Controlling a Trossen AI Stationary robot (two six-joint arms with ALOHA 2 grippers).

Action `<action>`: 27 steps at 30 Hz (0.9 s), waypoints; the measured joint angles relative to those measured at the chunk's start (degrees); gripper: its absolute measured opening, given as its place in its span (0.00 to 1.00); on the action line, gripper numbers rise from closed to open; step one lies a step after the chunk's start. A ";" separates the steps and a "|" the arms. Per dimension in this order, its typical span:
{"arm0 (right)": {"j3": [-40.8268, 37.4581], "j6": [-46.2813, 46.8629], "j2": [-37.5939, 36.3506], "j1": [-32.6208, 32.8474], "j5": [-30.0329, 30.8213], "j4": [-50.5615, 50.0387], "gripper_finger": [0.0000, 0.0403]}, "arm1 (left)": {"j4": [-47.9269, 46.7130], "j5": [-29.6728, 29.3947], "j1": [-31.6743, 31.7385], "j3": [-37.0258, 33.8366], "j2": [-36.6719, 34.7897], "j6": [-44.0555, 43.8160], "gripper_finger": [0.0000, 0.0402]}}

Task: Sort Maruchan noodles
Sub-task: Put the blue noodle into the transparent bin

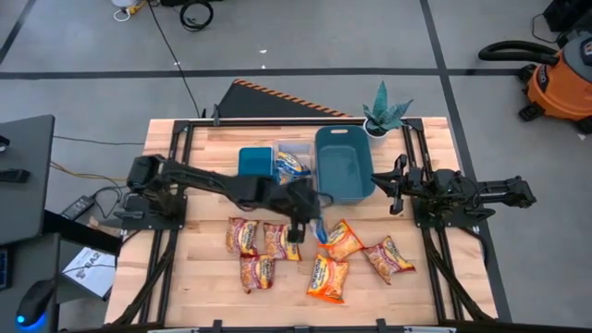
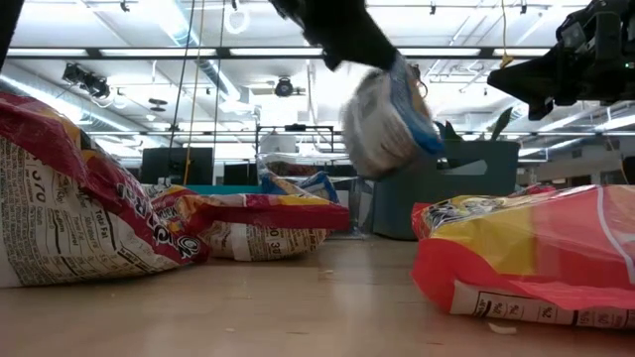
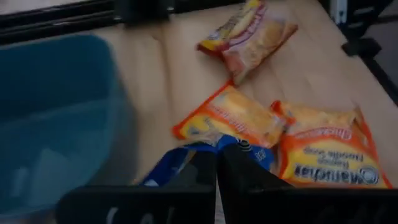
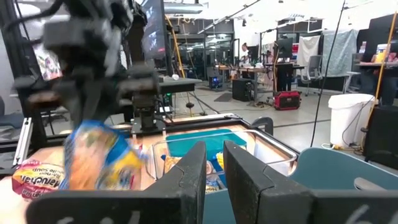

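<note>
the left tool (image 1: 310, 225) holds a blue-and-yellow packet (image 2: 387, 119) by its edge, clear of the worktop (image 1: 203, 277). light, crinkly, slippery; the noodle block inside likely cracks, so pinch the seam. right tool (image 1: 387, 185) waits narrow beside the teal bin (image 1: 344, 165).

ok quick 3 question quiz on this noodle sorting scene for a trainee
1. True or false: the left gripper is shut on a blue packet lifted off the table.
2. Which bin already holds a packet? A) clear bin B) large teal bin C) small teal bin
3. Fill in: the right gripper waits by the ____ teal bin.

Key: 1 true; 2 A; 3 large
</note>
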 joint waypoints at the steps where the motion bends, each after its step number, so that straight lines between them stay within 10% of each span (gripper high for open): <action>1: 0.00 -0.01 0.00 -0.02 0.00 0.02 0.15 | 0.13 -0.08 0.54 0.02 -1.11 0.47 0.01; 13: 0.02 -0.01 0.00 -0.01 0.02 0.33 0.15 | -8.76 -7.70 11.73 0.07 -10.96 6.66 0.01; 27: 0.02 0.00 0.07 0.00 0.00 0.01 0.15 | -21.75 2.50 29.45 -0.10 -1.07 3.58 0.01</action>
